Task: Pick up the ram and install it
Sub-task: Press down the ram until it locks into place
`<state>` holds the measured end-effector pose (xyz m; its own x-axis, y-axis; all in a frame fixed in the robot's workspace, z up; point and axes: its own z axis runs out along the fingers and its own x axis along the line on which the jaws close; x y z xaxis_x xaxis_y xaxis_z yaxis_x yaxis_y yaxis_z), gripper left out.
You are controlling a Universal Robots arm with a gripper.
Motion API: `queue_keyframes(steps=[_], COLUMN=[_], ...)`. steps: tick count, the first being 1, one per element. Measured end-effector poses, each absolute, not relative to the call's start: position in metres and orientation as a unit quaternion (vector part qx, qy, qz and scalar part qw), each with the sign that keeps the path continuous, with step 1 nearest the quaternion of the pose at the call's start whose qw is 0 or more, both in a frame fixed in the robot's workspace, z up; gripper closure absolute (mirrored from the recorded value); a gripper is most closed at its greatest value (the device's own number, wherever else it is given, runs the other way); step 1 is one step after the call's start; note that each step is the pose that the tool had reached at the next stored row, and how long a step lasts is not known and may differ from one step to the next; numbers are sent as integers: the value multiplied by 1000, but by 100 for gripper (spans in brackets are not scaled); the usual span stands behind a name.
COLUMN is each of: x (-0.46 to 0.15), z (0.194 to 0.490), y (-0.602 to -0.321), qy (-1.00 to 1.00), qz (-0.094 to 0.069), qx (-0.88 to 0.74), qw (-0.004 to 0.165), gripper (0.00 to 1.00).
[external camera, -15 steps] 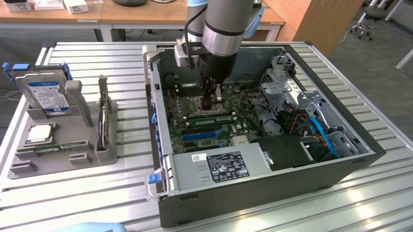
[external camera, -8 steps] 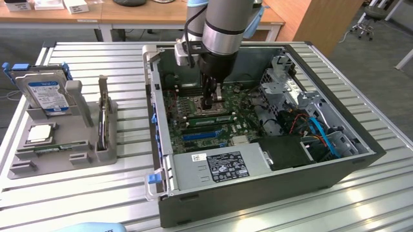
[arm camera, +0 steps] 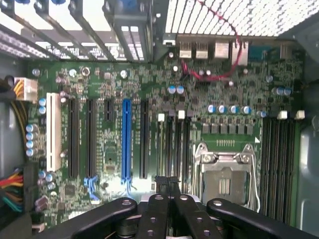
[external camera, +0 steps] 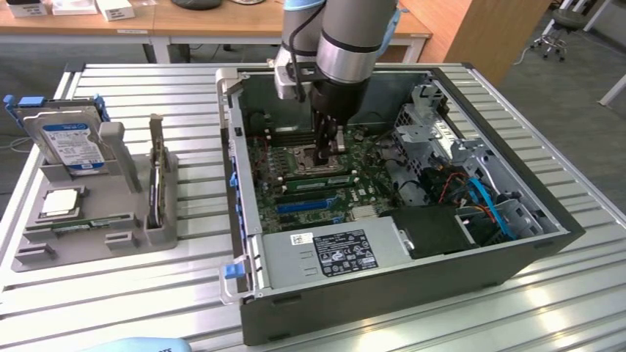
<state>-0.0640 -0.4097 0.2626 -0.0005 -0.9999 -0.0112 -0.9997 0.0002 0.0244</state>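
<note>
The gripper (external camera: 328, 155) is hanging deep inside the open computer case (external camera: 547, 242), its fingers clenched tight together. I am seeing nothing clearly pinched between them, though a sliver as thin as a board's edge could be hiding there.

The ram (external camera: 318, 180) is looking like the green stick with pale labels standing in a memory slot just beyond the fingertips, beside the processor socket (external camera: 308, 158). In the wrist view the closed gripper (arm camera: 168, 183) is sitting right over the bank of dark slots next to that socket (arm camera: 224, 179).

If this is the seating step, I am thinking the push should be going straight down along the slot, with no sideways lean. It should bear on the stick's top edge, not on the socket frame close by. It would also pay to be watching the small white clips (arm camera: 161, 117) at the slot ends, since they should be snapping shut.

The fingers are covering the near ends of the slots. Whether the tips are touching the stick or hovering just above it, I cannot tell. Nor can I tell whether it is fully seated.
</note>
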Motion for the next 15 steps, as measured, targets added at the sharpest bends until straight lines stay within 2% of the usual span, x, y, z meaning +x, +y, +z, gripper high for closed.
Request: queue_keyframes(steps=[15], x=[-47], z=[263], y=[-410], qy=[-707], qz=[-13], qx=[707], qw=[5], gripper=[90])
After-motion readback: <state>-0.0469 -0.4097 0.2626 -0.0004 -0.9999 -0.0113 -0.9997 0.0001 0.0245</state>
